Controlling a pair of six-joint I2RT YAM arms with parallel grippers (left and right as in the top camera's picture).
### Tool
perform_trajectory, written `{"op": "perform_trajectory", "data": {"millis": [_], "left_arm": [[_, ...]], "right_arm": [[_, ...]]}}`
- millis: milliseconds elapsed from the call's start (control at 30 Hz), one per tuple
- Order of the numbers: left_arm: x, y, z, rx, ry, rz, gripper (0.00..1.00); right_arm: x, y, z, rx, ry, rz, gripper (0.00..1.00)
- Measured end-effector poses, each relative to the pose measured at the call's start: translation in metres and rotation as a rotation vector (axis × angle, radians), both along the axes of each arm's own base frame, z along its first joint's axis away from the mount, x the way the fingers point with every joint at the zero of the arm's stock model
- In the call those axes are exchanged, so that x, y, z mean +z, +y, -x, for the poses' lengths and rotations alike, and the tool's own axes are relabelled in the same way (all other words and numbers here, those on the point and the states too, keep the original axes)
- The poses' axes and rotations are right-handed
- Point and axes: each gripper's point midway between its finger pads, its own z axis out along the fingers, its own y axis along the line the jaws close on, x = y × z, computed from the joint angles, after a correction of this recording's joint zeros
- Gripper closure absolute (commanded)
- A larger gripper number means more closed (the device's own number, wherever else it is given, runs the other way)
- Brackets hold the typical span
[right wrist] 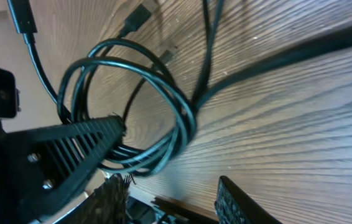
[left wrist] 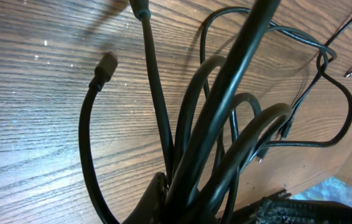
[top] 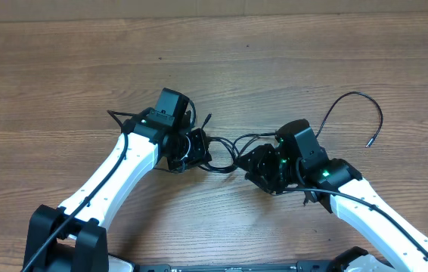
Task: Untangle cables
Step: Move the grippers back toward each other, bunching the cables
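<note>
The cables (top: 225,149) lie mid-surface (top: 63,75), a tangle of thin black cords strung between the two arms. The left end effector (top: 196,148) is shut, with some of them close by it. The right end effector (top: 255,166) stands partly open, with a coiled loop lying against one ribbed finger (right wrist: 76,146). One cord arcs out to the right, its plug tip resting on bare wood well apart from the tangle. The surface's far edge runs along the top of the overhead view, well away from the cords.
</note>
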Motion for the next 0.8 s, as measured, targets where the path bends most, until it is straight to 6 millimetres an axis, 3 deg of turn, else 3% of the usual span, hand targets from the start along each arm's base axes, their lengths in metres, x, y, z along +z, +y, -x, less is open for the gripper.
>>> {"op": "perform_trajectory", "data": {"millis": [300, 433, 633, 800], "left_arm": [[0.003, -0.011, -0.003, -0.006, -0.027, 0.018, 0.95], [0.003, -0.017, -0.001, -0.024, -0.033, 0.02, 0.96], [0.001, -0.018, 0.0, -0.035, -0.047, -0.007, 0.96], [0.001, -0.017, 0.0, -0.032, -0.051, -0.014, 0.96]], "right_arm": [[-0.015, 0.023, 0.006, -0.003, 0.076, -0.014, 0.62], [-0.016, 0.029, 0.003, -0.012, 0.082, -0.031, 0.81], [-0.017, 0.028, 0.005, -0.034, 0.117, -0.033, 0.96], [-0.019, 0.027, 0.006, -0.038, 0.127, -0.028, 0.96]]}}
